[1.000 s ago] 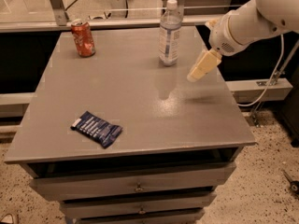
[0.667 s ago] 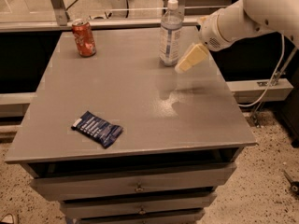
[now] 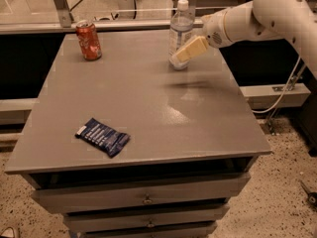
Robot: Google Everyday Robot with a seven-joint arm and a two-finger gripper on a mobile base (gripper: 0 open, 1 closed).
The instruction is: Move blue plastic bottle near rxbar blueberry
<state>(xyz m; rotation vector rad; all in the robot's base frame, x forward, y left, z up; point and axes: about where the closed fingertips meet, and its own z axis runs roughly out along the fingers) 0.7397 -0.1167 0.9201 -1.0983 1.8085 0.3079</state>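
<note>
The blue plastic bottle point(image 3: 181, 29), clear with a white cap and a pale label, stands upright near the far edge of the grey table point(image 3: 148, 103). My gripper point(image 3: 189, 50) reaches in from the right on a white arm, and its cream fingers overlap the bottle's lower half. The rxbar blueberry point(image 3: 103, 136), a flat dark navy wrapper with white print, lies near the table's front left, far from the bottle.
A red soda can point(image 3: 88, 40) stands upright at the far left of the table. Drawers point(image 3: 143, 200) sit under the tabletop. A rail and glass panel run behind the table. Speckled floor lies to the right.
My arm and gripper have moved left across the table, from clear of the bottle on its right to right against its lower half. The bottle, can and bar have not moved.
</note>
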